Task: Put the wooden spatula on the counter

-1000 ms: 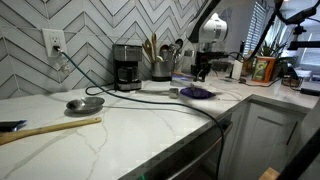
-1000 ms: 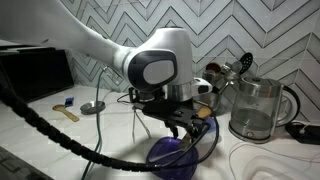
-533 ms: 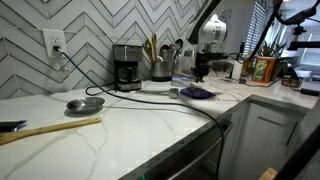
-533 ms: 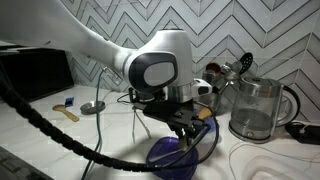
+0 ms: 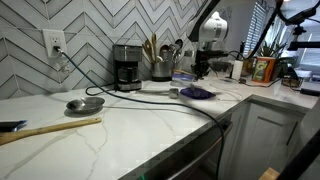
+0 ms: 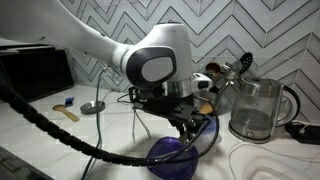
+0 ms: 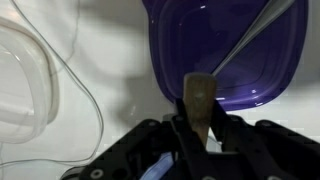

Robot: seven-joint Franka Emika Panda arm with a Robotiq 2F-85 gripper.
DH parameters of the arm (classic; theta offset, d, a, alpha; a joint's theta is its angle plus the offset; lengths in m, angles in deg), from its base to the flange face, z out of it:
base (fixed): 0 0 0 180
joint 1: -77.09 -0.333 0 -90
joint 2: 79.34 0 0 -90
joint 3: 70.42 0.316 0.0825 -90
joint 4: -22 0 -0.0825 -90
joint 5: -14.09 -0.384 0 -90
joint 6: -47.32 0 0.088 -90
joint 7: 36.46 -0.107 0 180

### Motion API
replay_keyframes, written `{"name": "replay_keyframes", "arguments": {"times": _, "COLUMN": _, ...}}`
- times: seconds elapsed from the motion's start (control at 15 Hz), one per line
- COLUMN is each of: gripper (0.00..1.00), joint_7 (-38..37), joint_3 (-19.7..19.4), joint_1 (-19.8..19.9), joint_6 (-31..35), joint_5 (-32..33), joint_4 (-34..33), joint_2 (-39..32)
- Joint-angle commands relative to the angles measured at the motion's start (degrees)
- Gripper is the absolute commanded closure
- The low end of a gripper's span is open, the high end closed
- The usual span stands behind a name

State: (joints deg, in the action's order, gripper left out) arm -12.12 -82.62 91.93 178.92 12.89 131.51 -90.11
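The wooden spatula [image 7: 200,95], a flat pale-tan blade, is clamped in the closed pincer [image 7: 200,122] just above the purple bowl [image 7: 190,40], off the white worktop [image 7: 120,50]. The arm has barely shifted since half a second ago.

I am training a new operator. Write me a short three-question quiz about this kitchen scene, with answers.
1. True or false: the jaws of the gripper are shut on a light wooden spatula.
2. Under the gripper lies: A) a purple plastic container, B) a steel sink, C) a red towel.
3. Fill in: the black coffee maker stands on the white marble-look ____.
Key: 1 true; 2 A; 3 counter.
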Motion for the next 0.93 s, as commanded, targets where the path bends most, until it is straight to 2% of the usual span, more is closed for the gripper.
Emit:
{"name": "replay_keyframes", "arguments": {"times": 0.0, "gripper": 0.93, "joint_7": 1.2, "joint_3": 1.1, "joint_1": -0.1, "joint_6": 1.6, "joint_5": 0.3, "joint_4": 3.4, "joint_2": 4.8}}
{"name": "replay_keyframes", "arguments": {"times": 0.33, "gripper": 0.93, "joint_7": 5.0, "joint_3": 2.4, "joint_1": -2.0, "joint_6": 0.1, "joint_5": 0.3, "joint_4": 8.5, "joint_2": 12.7}}
{"name": "replay_keyframes", "arguments": {"times": 0.87, "gripper": 0.93, "joint_7": 22.8, "joint_3": 3.8, "joint_1": -8.9, "joint_6": -5.8, "joint_5": -2.8, "joint_4": 18.0, "joint_2": 23.2}}
